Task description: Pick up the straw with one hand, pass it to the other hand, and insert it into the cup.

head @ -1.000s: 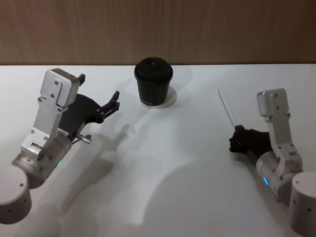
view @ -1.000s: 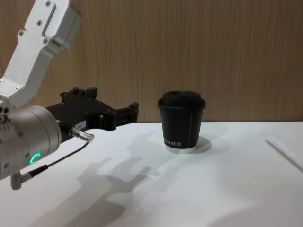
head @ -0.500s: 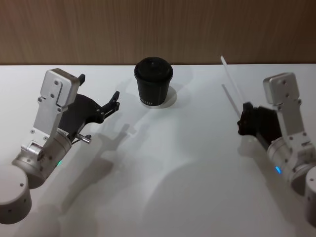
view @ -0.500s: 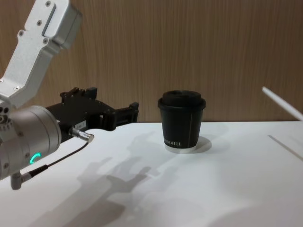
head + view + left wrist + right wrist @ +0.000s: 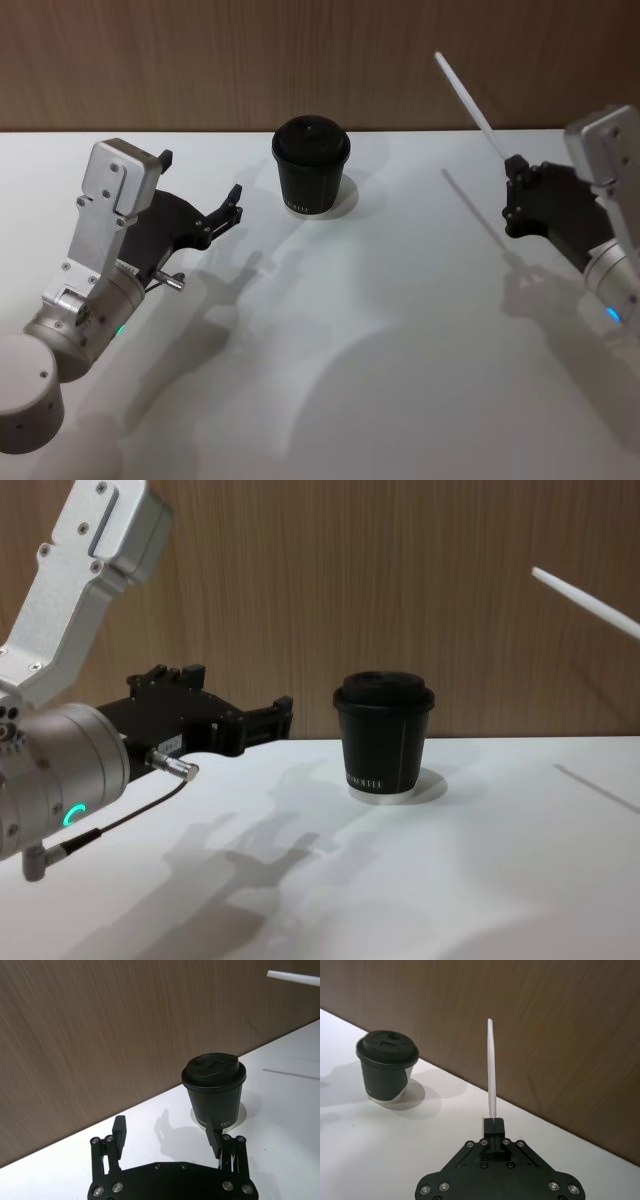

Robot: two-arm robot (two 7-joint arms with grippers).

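Right black gripper (image 5: pixel 512 168) lifted thin white straw (image 5: pixel 466 97) off table (image 5: pixel 400 330), clamped on its low end, right of black lidded paper cup (image 5: pixel 311 165). Left gripper (image 5: pixel 200 178) gapes empty (waiting). Risk: tilted straw misses it at handoff.

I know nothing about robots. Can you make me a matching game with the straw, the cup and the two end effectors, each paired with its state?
1. straw
2. cup
3. left end effector
4. right end effector

A. upright, lid on
B. shut on a thin white tube
C. slanted, up in the air
D. open, holding nothing

Pairs: 1-C, 2-A, 3-D, 4-B
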